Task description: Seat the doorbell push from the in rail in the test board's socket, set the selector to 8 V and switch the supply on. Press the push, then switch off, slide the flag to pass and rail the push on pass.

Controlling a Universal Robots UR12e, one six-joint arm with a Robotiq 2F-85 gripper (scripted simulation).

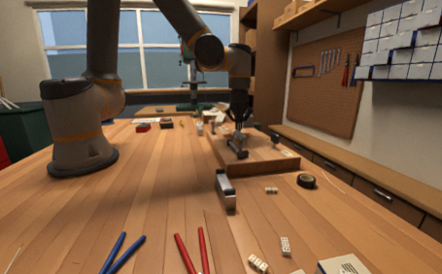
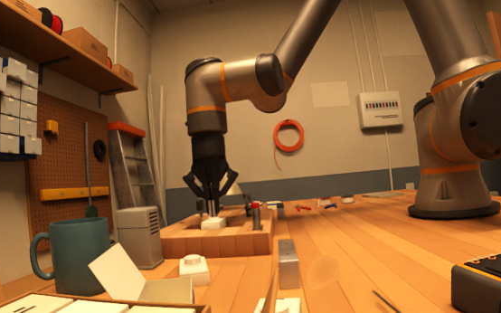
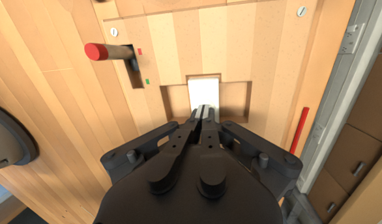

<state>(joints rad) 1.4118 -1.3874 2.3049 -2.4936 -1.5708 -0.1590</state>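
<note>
The white doorbell push (image 3: 202, 91) sits in the socket recess of the wooden test board (image 1: 251, 150), and my gripper (image 3: 203, 112), closed with nothing held, hangs straight above it with its tips over the push's near end. From the second side camera the push (image 2: 213, 222) shows as a low white block under the gripper (image 2: 210, 209). A red-capped lever (image 3: 104, 52) stands in a slot on the board, with a red mark and a green mark beside the slot. A second white push (image 2: 193, 267) rests on the bench in front of the board.
A teal mug (image 2: 73, 253) and an open box of white cards (image 2: 107, 298) stand near the board's end. A grey metal block (image 1: 225, 187), a tape roll (image 1: 306, 180), red and blue rods (image 1: 190, 252) and small white terminal blocks lie on the bench. A red strip (image 3: 298, 129) lies along the test board's right edge.
</note>
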